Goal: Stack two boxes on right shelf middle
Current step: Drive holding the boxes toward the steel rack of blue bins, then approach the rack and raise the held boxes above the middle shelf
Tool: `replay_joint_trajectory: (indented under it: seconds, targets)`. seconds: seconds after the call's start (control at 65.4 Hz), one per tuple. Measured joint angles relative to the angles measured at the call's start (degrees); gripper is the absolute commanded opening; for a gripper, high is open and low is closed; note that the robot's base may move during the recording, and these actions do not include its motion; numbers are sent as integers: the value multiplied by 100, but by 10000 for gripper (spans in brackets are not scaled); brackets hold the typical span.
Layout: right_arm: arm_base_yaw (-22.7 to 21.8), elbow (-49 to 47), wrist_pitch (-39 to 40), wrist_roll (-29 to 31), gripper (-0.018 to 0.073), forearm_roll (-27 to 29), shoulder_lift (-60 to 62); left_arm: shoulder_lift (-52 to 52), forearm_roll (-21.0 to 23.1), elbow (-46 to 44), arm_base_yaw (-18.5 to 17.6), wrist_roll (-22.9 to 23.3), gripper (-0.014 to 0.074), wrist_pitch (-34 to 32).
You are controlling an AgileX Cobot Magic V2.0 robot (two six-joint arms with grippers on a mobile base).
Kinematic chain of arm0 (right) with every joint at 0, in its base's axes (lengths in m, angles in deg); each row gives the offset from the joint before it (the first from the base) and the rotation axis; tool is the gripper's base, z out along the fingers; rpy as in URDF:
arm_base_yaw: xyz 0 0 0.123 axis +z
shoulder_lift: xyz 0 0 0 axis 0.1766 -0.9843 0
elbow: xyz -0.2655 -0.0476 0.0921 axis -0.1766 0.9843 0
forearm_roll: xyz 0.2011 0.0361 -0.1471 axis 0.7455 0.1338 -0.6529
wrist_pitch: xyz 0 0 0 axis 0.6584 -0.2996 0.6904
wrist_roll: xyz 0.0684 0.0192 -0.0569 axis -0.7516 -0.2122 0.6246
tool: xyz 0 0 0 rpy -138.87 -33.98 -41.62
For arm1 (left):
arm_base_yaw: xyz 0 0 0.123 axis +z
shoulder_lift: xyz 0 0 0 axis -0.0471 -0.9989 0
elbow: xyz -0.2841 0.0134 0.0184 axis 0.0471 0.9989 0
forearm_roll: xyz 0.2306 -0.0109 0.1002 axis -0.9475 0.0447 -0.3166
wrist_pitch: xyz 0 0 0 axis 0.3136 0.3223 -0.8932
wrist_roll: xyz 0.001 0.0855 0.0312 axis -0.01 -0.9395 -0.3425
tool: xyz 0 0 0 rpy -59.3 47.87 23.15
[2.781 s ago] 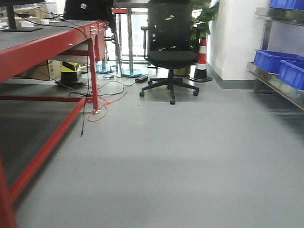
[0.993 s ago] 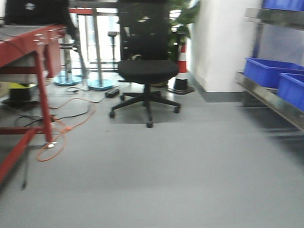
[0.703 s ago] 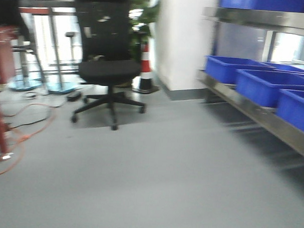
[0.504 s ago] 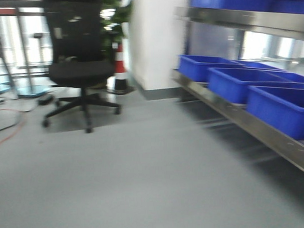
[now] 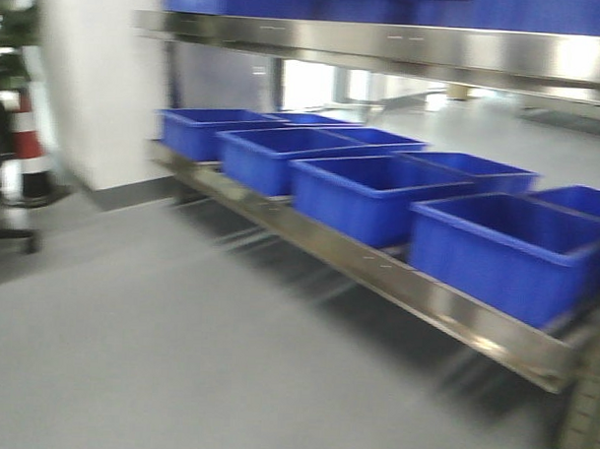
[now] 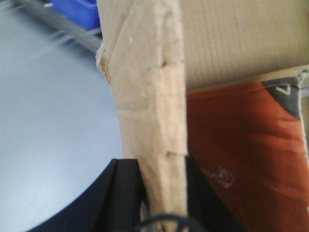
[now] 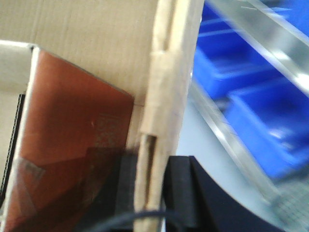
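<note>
Front view: the picture has swung to the right. The red table that filled it a moment ago is gone, and the office chair is nearly gone. Now the steel shelf (image 5: 397, 277) runs across the frame, with a row of blue bins (image 5: 365, 192) on its lower level. A second steel level (image 5: 385, 45) crosses the top. Only a traffic cone (image 5: 27, 141) and parts of a plant and the chair remain at the left edge. The picture is blurred, so I judge that the base is not yet at rest. No box shows in this view.

Left wrist view: the left gripper (image 6: 161, 193) pinches the wall of a cardboard box (image 6: 154, 106) edge-on, with its black fingers (image 6: 126, 193) pressed on both sides. An orange-red sheet (image 6: 241, 169) lies inside the box. One blue bin shows at the top left.

Right wrist view: the right gripper (image 7: 152, 193) is clamped in the same way on a cardboard wall, and the bins and the steel lip pass at the right.

I cannot tell if both grippers hold one box, and a second box is not seen. The carrying part seems nearly done. The next thing needed is a free place on the middle level, because the lower level is occupied.
</note>
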Motion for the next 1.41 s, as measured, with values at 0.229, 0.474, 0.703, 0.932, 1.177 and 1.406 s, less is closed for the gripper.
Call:
replay_joint_trajectory:
  seconds: [0.229, 0.474, 0.703, 0.932, 1.177, 1.406]
  targets:
    - [0, 0, 0, 0, -153, 0, 0, 0, 0, 0, 0, 0, -111, 0]
    - [0, 0, 0, 0, -153, 0, 0, 0, 0, 0, 0, 0, -111, 0]
    - [0, 0, 0, 0, -153, 0, 0, 0, 0, 0, 0, 0, -111, 0]
    - [0, 0, 0, 0, -153, 0, 0, 0, 0, 0, 0, 0, -111, 0]
    - [0, 0, 0, 0, -153, 0, 0, 0, 0, 0, 0, 0, -111, 0]
    - [0, 0, 0, 0, -153, 0, 0, 0, 12, 0, 0, 0, -111, 0]
